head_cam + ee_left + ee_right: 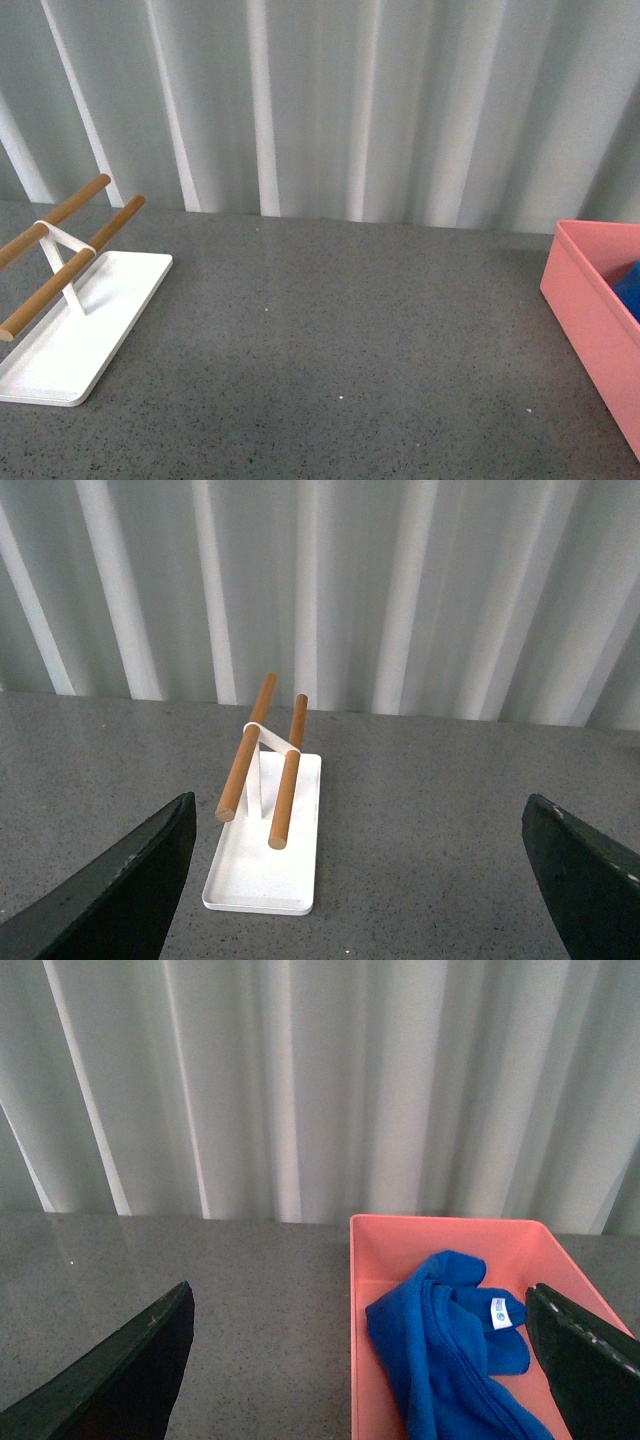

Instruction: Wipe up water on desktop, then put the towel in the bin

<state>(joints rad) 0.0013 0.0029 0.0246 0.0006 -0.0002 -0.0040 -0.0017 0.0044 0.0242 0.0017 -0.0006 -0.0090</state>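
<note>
The blue towel (450,1345) lies crumpled inside the salmon-pink bin (440,1230), its white tag facing up. In the front view only a corner of the towel (630,288) shows inside the bin (590,320) at the right edge. The dark grey speckled desktop (330,330) shows no water that I can make out. My right gripper (365,1380) is open and empty above the bin's near wall, its fingers apart from the towel. My left gripper (355,895) is open and empty above the desktop (430,820). Neither arm shows in the front view.
A flat white tray (75,340) with two wooden rods (70,265) stands at the left of the desktop; it also shows in the left wrist view (265,855). A grey-white corrugated wall (330,100) runs behind the desktop.
</note>
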